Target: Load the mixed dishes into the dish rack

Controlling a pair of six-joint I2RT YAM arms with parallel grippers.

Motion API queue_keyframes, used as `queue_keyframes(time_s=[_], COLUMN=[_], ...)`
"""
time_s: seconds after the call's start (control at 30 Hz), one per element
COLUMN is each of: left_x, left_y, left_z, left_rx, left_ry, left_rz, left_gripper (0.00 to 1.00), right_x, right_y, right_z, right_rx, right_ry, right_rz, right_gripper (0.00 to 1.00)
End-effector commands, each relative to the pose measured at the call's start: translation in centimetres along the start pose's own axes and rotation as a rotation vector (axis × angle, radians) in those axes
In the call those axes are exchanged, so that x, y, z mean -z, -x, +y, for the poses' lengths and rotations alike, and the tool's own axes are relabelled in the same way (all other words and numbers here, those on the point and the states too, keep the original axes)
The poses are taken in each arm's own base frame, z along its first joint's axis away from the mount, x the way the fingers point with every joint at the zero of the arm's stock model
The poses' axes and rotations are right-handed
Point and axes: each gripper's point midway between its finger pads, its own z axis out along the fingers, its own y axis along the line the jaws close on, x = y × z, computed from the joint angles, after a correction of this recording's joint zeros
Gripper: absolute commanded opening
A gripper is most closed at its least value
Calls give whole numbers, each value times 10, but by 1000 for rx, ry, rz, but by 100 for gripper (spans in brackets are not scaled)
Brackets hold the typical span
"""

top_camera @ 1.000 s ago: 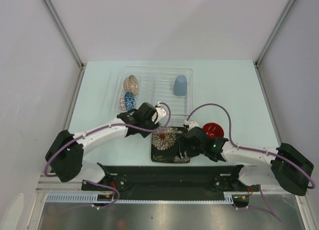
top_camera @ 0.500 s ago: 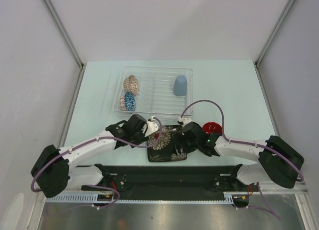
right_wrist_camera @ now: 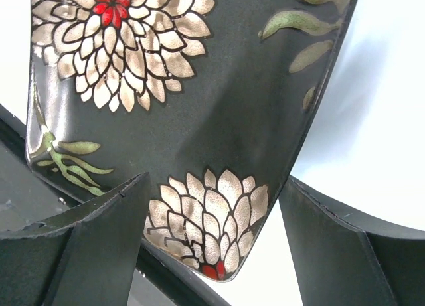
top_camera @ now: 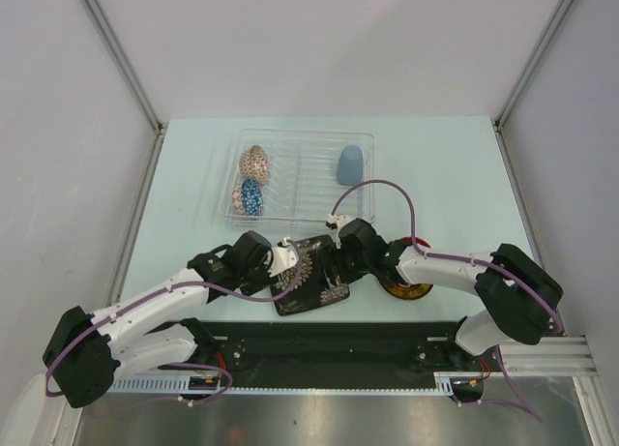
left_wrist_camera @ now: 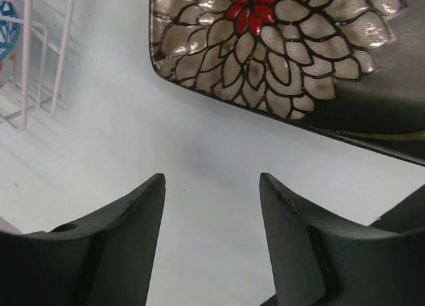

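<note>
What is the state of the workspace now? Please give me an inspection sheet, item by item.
Surface: pale green table, no spills seen.
Job's things: dish rack holds the beige lattice-patterned bowl, small blue saucer and pale blue cup. The black square floral plate is outside the rack, between the grippers. The yellow round saucer and the mug with red inside are partly hidden by the right arm.
Clutter: nothing seen.
Grippers: left gripper is open, short of the plate's edge. Right gripper is open, jaws around a plate corner.
Cables: purple cables run along both arms; the right one loops toward the rack's near corner.
Surroundings: white walls, black base rail.
</note>
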Motion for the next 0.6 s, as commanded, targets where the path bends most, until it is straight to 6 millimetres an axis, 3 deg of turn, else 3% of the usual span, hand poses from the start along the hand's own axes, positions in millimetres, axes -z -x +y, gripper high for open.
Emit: queue_keyframes(time_s=[0.0,0.3,0.57], left_x=[2,-4,-16], left_y=[-10,-22,-7], left_z=[-12,-18,-15], left_rx=[-18,-36,-15], left_ry=[-58,-74,-75], left_rz=[11,52,42], left_gripper=[63,63,62], right_x=[-8,-26,-48], right_y=[24,18,18], right_z=[17,-7,-14], right_rx=[19,-56,-96], right_ry=[79,78,118], right_rz=[-35,18,21], right_gripper=[82,81,79])
